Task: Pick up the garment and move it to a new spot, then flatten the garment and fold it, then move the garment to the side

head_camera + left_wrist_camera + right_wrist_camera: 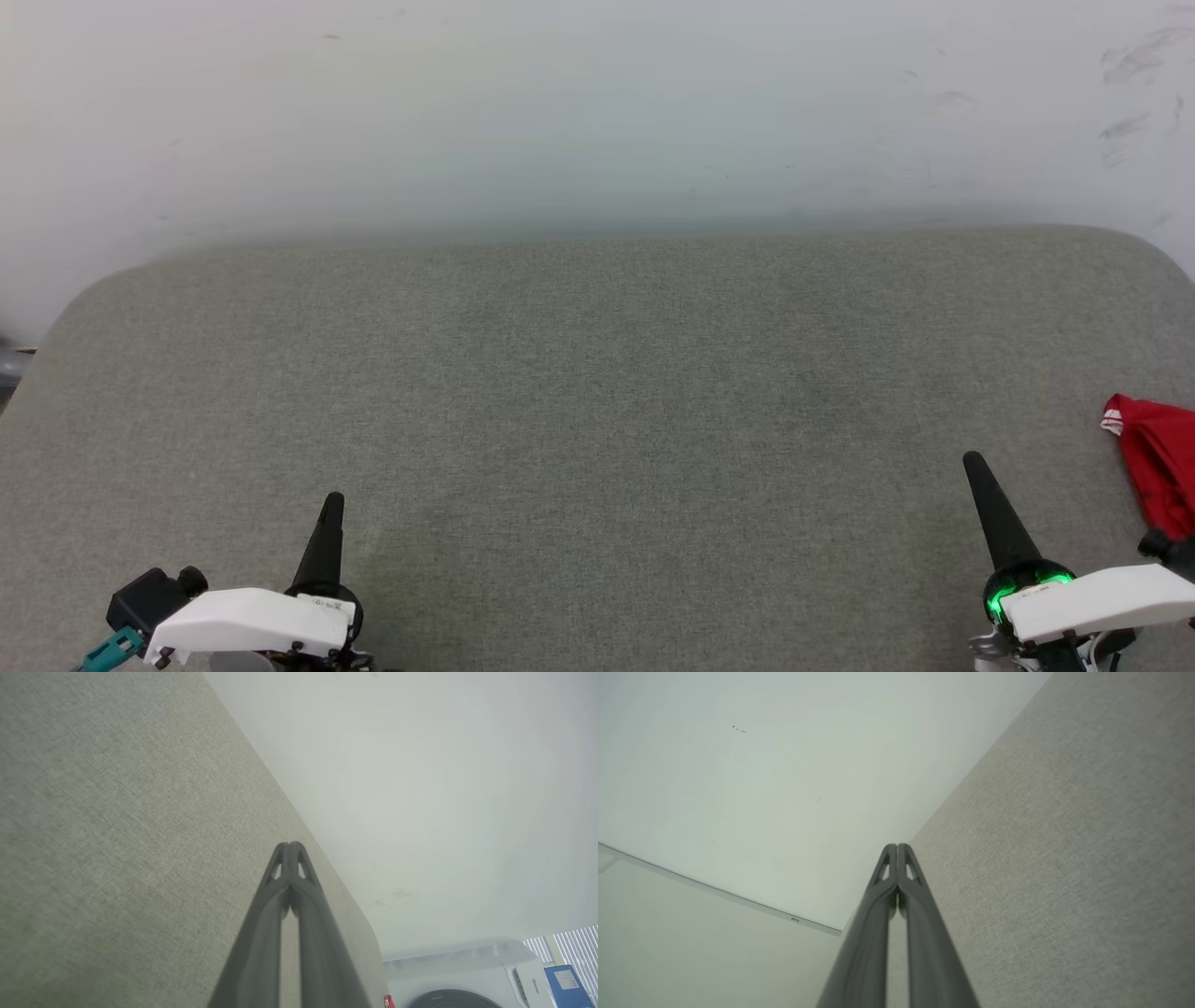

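Facing the wall [597, 112], left tool [332, 502] and right tool [974, 461] sit pinched together, empty; the garment [1158, 467] lies near the latter.

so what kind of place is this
Most likely a laundry or utility room used for folding clothes. A white front-loading washing machine stands past the end of the grey fabric-covered table, which sits against a plain white wall. A red garment lies at the table's right edge.
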You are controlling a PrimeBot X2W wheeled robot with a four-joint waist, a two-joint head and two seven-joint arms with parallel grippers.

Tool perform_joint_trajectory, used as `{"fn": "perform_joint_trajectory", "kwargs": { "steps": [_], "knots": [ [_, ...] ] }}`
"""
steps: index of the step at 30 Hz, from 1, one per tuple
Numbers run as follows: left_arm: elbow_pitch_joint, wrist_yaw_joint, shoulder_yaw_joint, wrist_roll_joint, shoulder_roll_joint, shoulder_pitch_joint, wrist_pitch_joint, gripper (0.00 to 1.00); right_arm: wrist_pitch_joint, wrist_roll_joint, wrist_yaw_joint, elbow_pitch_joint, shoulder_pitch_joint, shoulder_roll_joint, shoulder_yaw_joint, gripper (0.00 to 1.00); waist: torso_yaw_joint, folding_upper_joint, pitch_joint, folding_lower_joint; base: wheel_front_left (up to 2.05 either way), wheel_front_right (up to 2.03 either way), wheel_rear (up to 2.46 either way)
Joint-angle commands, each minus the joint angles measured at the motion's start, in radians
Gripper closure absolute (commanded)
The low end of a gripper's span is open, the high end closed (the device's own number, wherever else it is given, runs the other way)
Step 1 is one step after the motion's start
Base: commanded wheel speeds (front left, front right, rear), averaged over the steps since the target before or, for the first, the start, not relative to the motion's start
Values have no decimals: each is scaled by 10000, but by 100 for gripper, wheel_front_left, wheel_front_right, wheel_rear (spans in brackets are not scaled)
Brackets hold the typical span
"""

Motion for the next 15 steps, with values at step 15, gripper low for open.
{"fn": "perform_joint_trajectory", "kwargs": {
  "steps": [15],
  "knots": [
    [45, -218, 263, -1729, -90, -460, 477, 100, 64, 1820, -1, 433, -582, -60, -106, 100, 52, 0, 56, -1, 0, 0, 0]
  ]
}}
